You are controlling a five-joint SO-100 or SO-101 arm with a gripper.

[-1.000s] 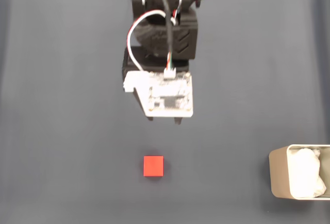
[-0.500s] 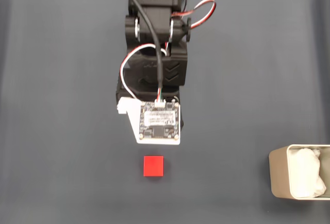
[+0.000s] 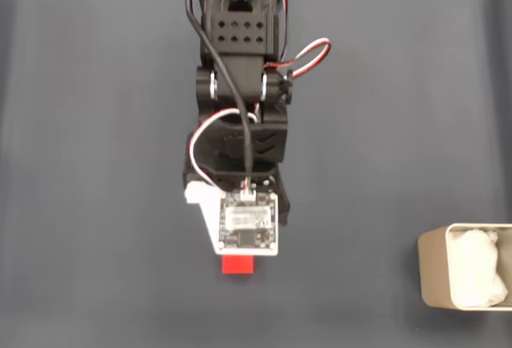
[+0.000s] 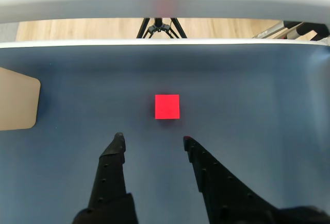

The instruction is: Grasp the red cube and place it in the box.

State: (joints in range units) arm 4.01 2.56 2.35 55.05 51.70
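The red cube lies on the dark blue-grey mat, just ahead of my fingertips in the wrist view. My gripper stands open, both black fingers apart with nothing between them, and the cube sits slightly right of the gap's middle. In the fixed view my arm's white camera board covers the upper part of the red cube, whose lower strip peeks out below it. The box, beige-grey with white padding inside, rests at the lower right edge of the fixed view. In the wrist view the box is at the far left.
The black arm reaches down from the top centre of the fixed view with red and white wires looping off it. In the wrist view, a tripod and wooden floor lie beyond the mat's far edge.
My arm has stretched down the fixed view toward the cube. Its camera board now overlaps the cube's upper part, where earlier a clear gap separated them.
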